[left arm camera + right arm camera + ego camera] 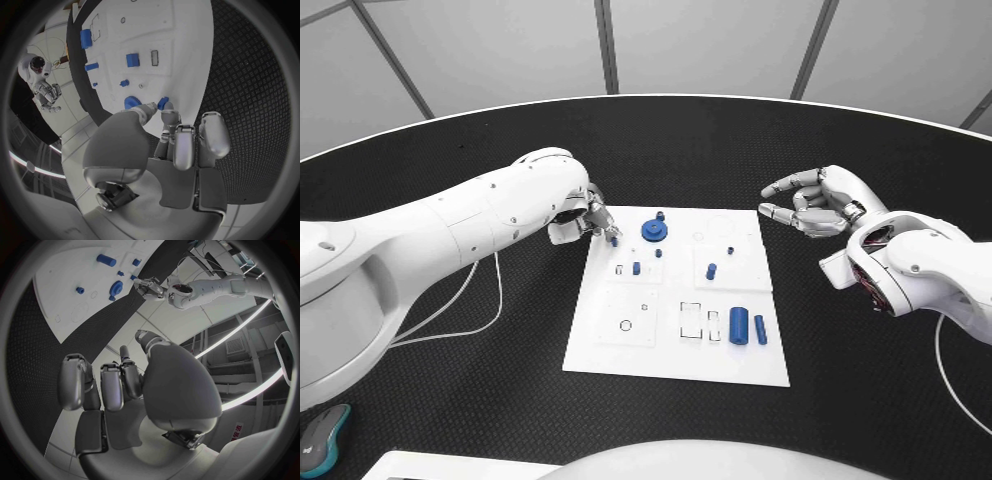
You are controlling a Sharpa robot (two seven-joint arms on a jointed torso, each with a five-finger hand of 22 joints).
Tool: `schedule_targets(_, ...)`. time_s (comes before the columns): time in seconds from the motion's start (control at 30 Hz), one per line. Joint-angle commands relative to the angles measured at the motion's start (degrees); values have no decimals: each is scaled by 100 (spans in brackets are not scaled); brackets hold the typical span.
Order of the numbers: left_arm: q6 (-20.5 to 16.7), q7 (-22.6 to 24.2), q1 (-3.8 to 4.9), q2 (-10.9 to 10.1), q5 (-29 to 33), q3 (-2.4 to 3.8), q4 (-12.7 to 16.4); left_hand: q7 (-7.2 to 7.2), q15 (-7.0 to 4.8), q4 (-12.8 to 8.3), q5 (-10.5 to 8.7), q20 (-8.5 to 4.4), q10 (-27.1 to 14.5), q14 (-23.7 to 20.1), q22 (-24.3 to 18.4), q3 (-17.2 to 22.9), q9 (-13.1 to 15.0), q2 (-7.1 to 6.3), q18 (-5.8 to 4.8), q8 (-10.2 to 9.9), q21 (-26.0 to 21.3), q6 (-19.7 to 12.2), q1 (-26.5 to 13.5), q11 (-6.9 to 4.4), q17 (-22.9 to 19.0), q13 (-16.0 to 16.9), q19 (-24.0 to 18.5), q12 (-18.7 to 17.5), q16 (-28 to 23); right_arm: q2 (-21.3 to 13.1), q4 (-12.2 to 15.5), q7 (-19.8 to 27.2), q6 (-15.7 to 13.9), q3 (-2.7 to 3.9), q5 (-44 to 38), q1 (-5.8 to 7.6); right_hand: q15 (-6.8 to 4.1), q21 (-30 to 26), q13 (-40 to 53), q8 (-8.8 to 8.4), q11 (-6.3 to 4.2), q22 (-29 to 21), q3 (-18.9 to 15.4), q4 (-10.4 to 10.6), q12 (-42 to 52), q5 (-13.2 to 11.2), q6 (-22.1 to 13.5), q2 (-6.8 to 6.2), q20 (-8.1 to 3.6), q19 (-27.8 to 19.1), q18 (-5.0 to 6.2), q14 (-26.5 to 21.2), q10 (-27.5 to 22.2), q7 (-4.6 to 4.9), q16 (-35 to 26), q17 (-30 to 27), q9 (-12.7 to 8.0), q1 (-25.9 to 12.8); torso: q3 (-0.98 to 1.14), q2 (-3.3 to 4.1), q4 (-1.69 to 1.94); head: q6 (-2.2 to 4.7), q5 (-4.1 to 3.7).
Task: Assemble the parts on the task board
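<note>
The white board [678,355] lies flat in the middle of the black tabletop [473,400]. The left hand [589,218] hangs over the board's far left corner, and its fingers [165,117] are around a small blue peg [613,240] right at the board's surface, not yet gripping it; the wrist view shows the peg [163,103] between the thumb and a fingertip, the other fingers lying straight alongside. Just beside that hand stands a round blue disc [653,231] with a knob on top. Two more small pegs stand in the left middle of the board, one [636,268] near its own slot, another [711,271] on the raised plate to the right of it. Nearer the robot, a thick blue cylinder [738,326] and a thinner one [760,329] lie side by side, by the rectangular cut-outs. The right hand [813,203] floats above the bare tabletop off the board's far right corner, well apart from every part, its fingers curled loosely inward and holding nothing.
</note>
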Motion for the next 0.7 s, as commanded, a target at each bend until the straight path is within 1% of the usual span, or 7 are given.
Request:
schedule_targets(0.03, 13, 7, -2, 5, 0, 0, -2, -34, -42, -19, -36, -7, 43, 447, 8, 55, -9, 8, -19, 30, 31, -5, 83, -9, 982, -5, 43, 23, 33, 2, -1, 0, 2, 0, 0, 0, -38, -22, 519, 34, -9, 301, 24, 11, 11, 37, -32, -43, -34, 12, 48, 320, 39, 15, -30, 341, -7, -27, 0, 5, 1, -3, -1)
schedule_targets(0.43, 64, 25, -36, 20, -1, -1, -32, -49, -54, -156, -37, -10, 32, 446, 21, 302, -23, 104, -21, 86, 37, -49, 352, -23, 980, -32, 41, 7, 33, 17, -10, 3, 9, 0, 0, 0, -39, -12, 534, 42, -10, 311, 31, 11, 28, 38, -28, -43, -36, 19, 45, 323, 54, 14, -27, 351, -8, -30, -2, -1, 4, -20, -7)
schedule_targets(0.47, 66, 28, -39, 19, -1, -1, -33, -51, -58, -197, -36, -11, 27, 447, 26, 378, -26, 125, -22, 94, 39, -64, 410, -26, 980, -40, 42, 1, 33, 17, -11, 3, 10, 0, 0, 0, -39, -12, 534, 42, -10, 311, 31, 11, 28, 38, -28, -43, -36, 19, 45, 323, 54, 14, -27, 351, -8, -30, -1, -1, 4, -19, -6)
schedule_targets(0.5, 67, 31, -41, 17, -1, -1, -33, -44, -60, -294, -30, -15, 18, 447, 27, 545, -28, 145, -20, 110, 39, -96, 519, -27, 982, -52, 39, -13, 34, 17, -11, 2, 10, 0, 0, 0, -39, -12, 534, 42, -10, 311, 31, 11, 28, 38, -28, -43, -36, 19, 45, 323, 54, 14, -27, 351, -8, -30, -4, -2, 5, -19, -6)
schedule_targets(0.63, 66, 48, -46, 8, 2, -1, -31, -38, -59, -467, -13, -14, 8, 447, 25, 833, -13, 134, -19, 164, 38, -141, 637, -19, 980, -80, 34, -37, 33, 17, -12, 1, 10, 0, 0, 0, -39, -12, 534, 42, -10, 311, 31, 11, 28, 38, -28, -43, -36, 19, 45, 323, 54, 14, -27, 351, -8, -30, -5, -1, 6, -25, -2)
schedule_targets(0.67, 64, 54, -47, 4, 7, -1, -31, -22, -52, -605, 2, -9, 6, 447, 32, 1045, 6, 130, -21, 203, 42, -184, 705, -11, 980, -93, 35, -51, 33, 17, -13, 0, 9, 0, 0, 0, -39, -12, 534, 42, -10, 311, 31, 11, 28, 38, -28, -43, -36, 19, 45, 323, 54, 14, -27, 351, -8, -30, -4, -1, 6, -25, -2)
schedule_targets(0.7, 61, 59, -47, 1, 18, -2, -31, 2, -29, -697, 6, 4, 11, 447, 28, 1238, 35, 112, -21, 260, 41, -210, 663, 12, 979, -112, 30, -64, 33, 17, -13, 0, 9, 0, 0, 0, -39, -12, 534, 42, -10, 311, 31, 11, 28, 38, -28, -43, -36, 19, 45, 323, 54, 14, -27, 351, -8, -30, -4, -1, 6, -25, -2)
